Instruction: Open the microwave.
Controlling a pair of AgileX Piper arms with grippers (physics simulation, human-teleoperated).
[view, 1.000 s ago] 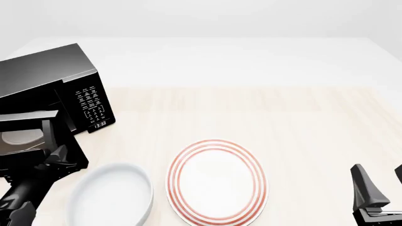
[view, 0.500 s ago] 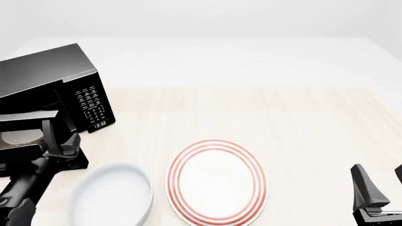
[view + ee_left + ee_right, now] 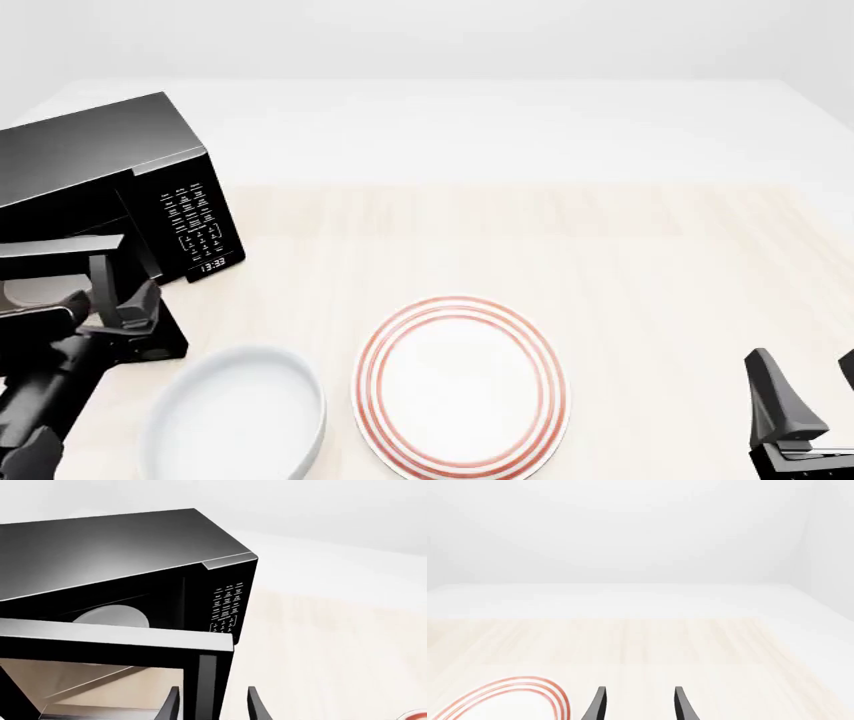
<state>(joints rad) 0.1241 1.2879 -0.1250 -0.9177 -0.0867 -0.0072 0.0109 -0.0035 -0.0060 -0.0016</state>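
With the door (image 3: 60,255) already swung well out from its frame, the microwave (image 3: 100,170) sat at the far left of the table (image 3: 534,230), angled, its keypad (image 3: 194,225) facing the middle of the table and the white turntable (image 3: 110,616) visible inside through the gap. The left claw (image 3: 114,305) was at the door's free edge; in the left wrist view its fingers (image 3: 171,706) stood apart, one either side of the door's end. Whether they pressed on it could not be told, since all but the tips was cut off by the frame's edge.

Judgement: the opening was mostly done. To finish cleanly, the claw should follow the door's arc about its hinge rather than pull straight, so the edge does not slip out from between the fingers and the microwave is not dragged along the table.

Just right of the claw lay a white bowl (image 3: 234,415), then a red-ringed plate (image 3: 461,385); a wide swing could bring the arm close to the bowl.

At the far right the right claw (image 3: 637,705) was idle, well apart from everything, fingers spread and holding nothing.
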